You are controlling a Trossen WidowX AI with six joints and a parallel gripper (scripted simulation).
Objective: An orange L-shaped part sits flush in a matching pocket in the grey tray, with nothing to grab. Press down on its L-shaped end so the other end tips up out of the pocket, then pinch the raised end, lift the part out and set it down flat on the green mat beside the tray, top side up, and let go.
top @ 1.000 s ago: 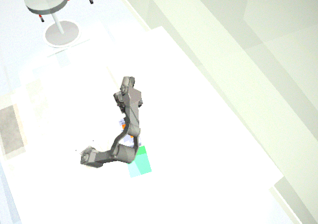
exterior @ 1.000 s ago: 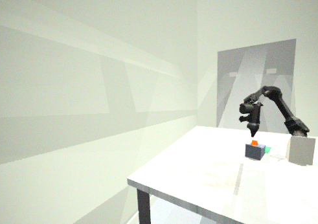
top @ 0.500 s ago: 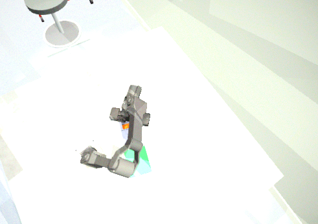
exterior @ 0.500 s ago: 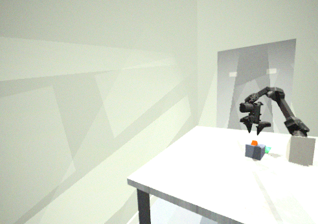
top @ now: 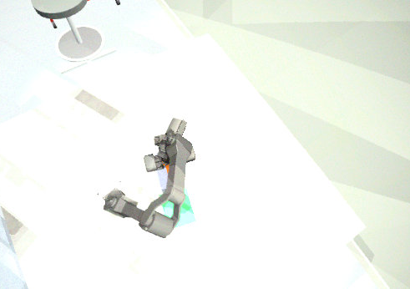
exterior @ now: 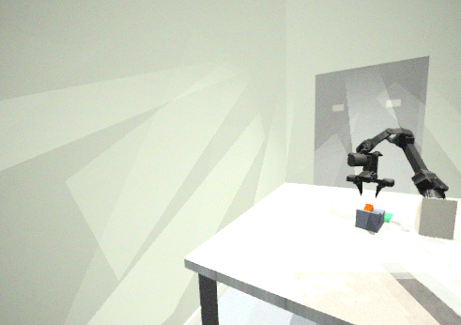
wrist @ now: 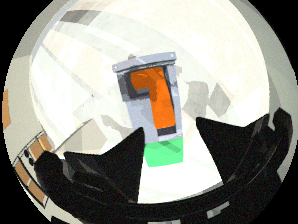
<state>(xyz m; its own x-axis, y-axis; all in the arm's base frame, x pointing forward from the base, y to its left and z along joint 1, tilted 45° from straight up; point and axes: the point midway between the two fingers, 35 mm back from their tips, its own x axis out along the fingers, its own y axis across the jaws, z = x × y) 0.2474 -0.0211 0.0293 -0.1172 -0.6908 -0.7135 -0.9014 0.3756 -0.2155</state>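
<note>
Top: one arm is seen; the gripper (top: 160, 155) is over the grey tray (top: 162, 180), with the orange part (top: 167, 167) mostly hidden beneath it.

Exterior: the fingers are spread and empty, hung above the tray (exterior: 370, 220); one end of the part (exterior: 368, 207) is seen raised.

Wrist: one part (wrist: 156, 98), directly below, long axis running toward the one green mat (wrist: 164, 152).

- Bright, washed-out light; the table (top: 266, 175) glares nearly pure white from above
- Pale angular streaks cross the wall (exterior: 112, 141)
- Wrist view bulges, fisheye, black beyond its round edge
</note>
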